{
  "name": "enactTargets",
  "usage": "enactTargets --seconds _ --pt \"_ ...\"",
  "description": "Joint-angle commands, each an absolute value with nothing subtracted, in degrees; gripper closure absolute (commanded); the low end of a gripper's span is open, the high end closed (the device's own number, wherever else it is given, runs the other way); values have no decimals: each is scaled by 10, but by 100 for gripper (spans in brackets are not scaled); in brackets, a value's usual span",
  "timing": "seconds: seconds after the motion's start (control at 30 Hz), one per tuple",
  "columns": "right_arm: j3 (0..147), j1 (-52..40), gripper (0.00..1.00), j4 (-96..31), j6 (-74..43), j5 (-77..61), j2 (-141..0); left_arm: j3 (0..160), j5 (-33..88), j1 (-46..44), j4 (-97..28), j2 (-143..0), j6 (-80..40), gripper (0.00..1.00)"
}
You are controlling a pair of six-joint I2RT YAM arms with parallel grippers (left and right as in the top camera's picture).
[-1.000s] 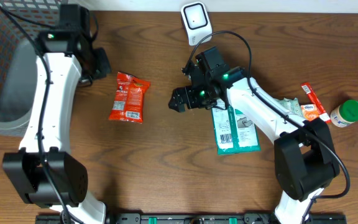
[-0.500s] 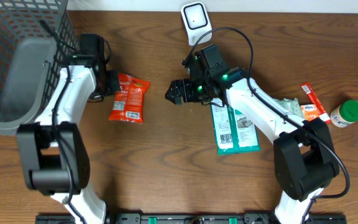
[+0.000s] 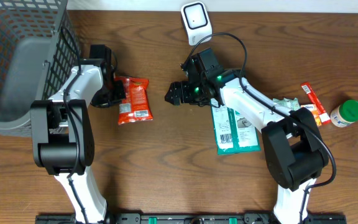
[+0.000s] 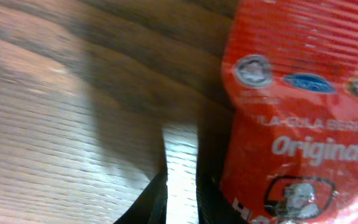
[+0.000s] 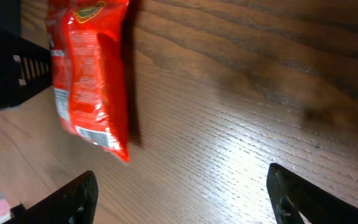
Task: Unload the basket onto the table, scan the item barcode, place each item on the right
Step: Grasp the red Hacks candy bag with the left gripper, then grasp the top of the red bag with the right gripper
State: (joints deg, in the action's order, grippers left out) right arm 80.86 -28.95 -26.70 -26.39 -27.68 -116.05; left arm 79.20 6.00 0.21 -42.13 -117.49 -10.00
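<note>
1. A red snack packet is lying left of centre on the wooden tabletop. It is label side up, with the word "Original" showing in the left wrist view.
2. The left gripper is sitting against the packet's left edge with its jaws drawn nearly together. Whether they are pinching the wrapper cannot be told.
3. The right gripper is sitting near the tabletop's middle, to the right of the packet and apart from it. Its jaws are standing wide with nothing between them.
4. A grey wire basket is occupying the far left corner, with a pale grey inner surface showing through its mesh.
5. A white scanner is standing at the middle of the far edge.
6. A teal packet, orange sachets and a green-capped bottle are lying toward the right edge.
</note>
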Motion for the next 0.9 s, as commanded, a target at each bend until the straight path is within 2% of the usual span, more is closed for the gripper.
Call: enactTargets --seconds 0.0,0.2,0.5,0.87 --pt "806 -293 18 -264 -263 -292 -1163 788 105 -14 -426 -1184 -73 81" --pt "806 -292 17 -264 -211 -293 -1163 787 105 -60 -411 -1184 -71 81" --pt "806 -291 18 -283 -211 -295 -1163 781 105 -132 -411 -1184 -71 81" --pt "806 -253 18 -321 -179 -334 -1163 784 105 -169 -424 -1157 -71 81"
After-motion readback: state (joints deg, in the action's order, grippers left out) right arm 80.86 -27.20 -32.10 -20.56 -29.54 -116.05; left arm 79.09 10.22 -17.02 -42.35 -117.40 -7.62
